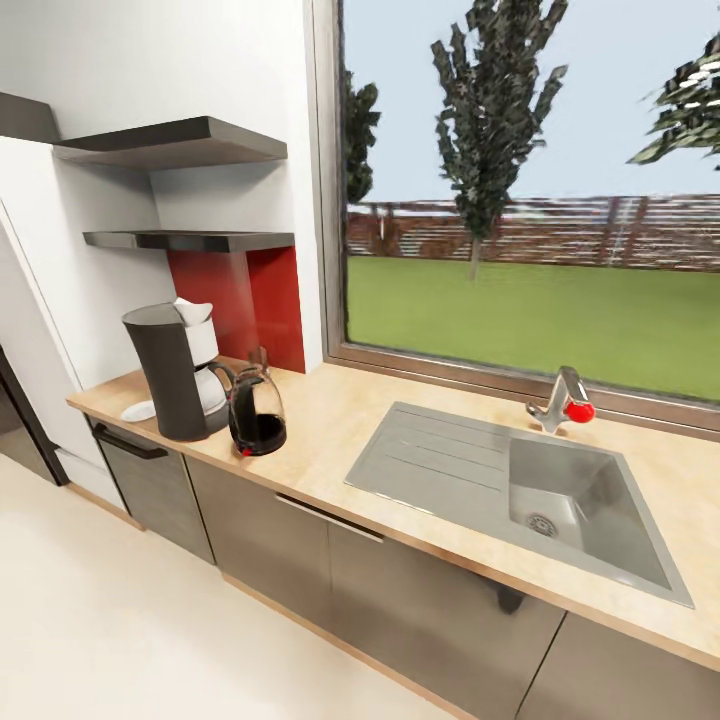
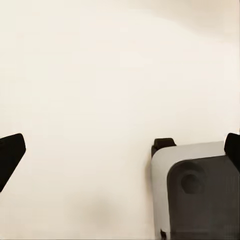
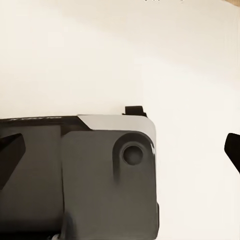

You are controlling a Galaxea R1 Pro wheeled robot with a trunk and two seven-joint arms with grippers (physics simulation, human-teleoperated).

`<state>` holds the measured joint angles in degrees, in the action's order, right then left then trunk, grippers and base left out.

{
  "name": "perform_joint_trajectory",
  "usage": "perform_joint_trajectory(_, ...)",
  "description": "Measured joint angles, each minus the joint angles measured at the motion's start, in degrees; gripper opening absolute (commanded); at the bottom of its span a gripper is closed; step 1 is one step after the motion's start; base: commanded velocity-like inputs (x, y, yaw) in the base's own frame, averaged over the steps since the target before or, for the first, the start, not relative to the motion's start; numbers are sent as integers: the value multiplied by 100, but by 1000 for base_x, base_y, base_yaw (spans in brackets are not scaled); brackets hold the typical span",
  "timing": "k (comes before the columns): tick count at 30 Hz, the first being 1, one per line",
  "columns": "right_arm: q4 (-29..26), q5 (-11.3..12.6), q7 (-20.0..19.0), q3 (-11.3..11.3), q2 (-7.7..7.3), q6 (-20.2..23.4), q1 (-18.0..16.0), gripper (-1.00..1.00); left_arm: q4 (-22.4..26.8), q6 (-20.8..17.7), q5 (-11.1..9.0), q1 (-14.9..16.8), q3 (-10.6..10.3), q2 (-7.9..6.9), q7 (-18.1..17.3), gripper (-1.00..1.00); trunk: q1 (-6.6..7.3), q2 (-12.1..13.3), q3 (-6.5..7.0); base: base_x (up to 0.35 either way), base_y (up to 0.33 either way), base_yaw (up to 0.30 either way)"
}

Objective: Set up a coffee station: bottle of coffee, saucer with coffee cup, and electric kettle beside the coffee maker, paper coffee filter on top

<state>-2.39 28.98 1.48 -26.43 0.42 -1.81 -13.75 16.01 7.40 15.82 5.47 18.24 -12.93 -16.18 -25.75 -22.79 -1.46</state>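
Facing the kitchen counter (image 1: pixel 330 420) from a short way off, the robot looks down on it from the head view, its arms hanging low over the pale floor (image 1: pixel 120 620). At about 9 o'clock in that view stands the coffee maker (image 1: pixel 172 372), upright, with a white filter (image 1: pixel 192 312) showing at its top. Touching or just beside it at its 4 o'clock is the electric kettle (image 1: pixel 257 413), also upright. A flat white disc, probably the saucer (image 1: pixel 138 411), peeks out at the coffee maker's 8 o'clock; I cannot tell whether a cup sits on it. Two dark shelves (image 1: pixel 190 240) hang at 11 o'clock; no bottle is plain to see on them.

Each wrist view looks down at the floor and part of the robot's base (image 3: pixel 100 175). The left fingers (image 2: pixel 11 155) are spread wide with nothing between them, and the right fingers (image 3: pixel 10 155) are likewise parted and bare.

Since the cluster lies toward the left side, the left arm looks nearer for reaching the shelves.
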Motion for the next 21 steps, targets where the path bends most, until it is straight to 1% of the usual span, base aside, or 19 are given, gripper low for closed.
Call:
perform_joint_trajectory(3,3,11,5,8,2,-59,0,100,-273,-15,22,0,-6,13,204,100,0,0,0,0,0,0)
perform_joint_trajectory(8,2,23,16,30,7,-101,0,100,-565,-40,32,-3,-7,14,472,100,0,0,0,0,0,0)
perform_joint_trajectory(9,5,29,12,35,10,-113,0,100,-979,-46,40,-9,-17,6,863,100,0,0,-1,0,0,0)
perform_joint_trajectory(12,6,25,16,30,22,-117,0,100,-1239,-49,38,-8,-10,8,1213,100,0,0,0,0,0,0)
perform_joint_trajectory(13,6,25,17,31,24,-115,0,100,-1270,-51,38,-8,-10,12,1295,100,0,0,0,0,0,-230)
perform_joint_trajectory(14,6,31,12,37,10,-106,1,100,-1319,-107,34,-7,-6,55,1509,100,0,0,0,0,0,-243)
perform_joint_trajectory(17,5,31,11,31,8,-106,1,100,-1323,-181,34,-6,-2,64,1528,100,0,0,0,0,0,-256)
perform_joint_trajectory(21,5,31,11,35,4,-109,1,100,-1325,-518,117,-6,-39,80,1537,100,0,0,0,0,0,-264)
